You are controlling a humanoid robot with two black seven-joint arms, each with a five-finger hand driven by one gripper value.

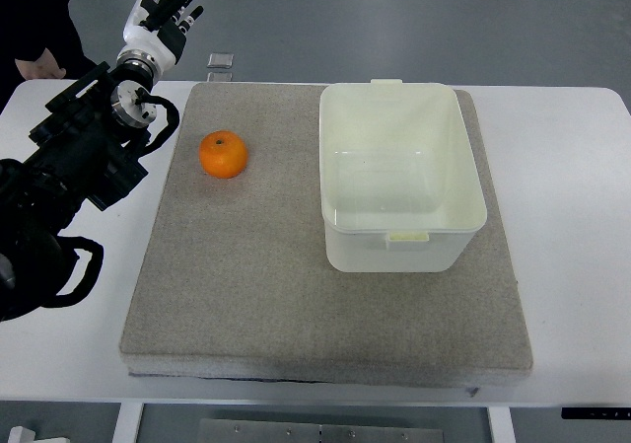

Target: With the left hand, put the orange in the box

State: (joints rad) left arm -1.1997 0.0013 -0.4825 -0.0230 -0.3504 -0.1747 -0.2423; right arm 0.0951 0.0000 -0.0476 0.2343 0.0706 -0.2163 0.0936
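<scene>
Grey mat (325, 295) carries orange (223, 154) and empty box (399, 177); left hand (168, 14), fingers spread and holding nothing, hovers far-left, apparently poised to reach.

Item one, we record a white desk (572, 167) with rounded far corners, its bare surface showing on the left, right and near sides of what it carries. Item two, lying directly on it, we list a grey felt-like mat (256, 285), roughly rectangular, covering most of the middle of the desk and reaching close to its near edge. The mat's near edge shows some thickness above the desk.
</scene>
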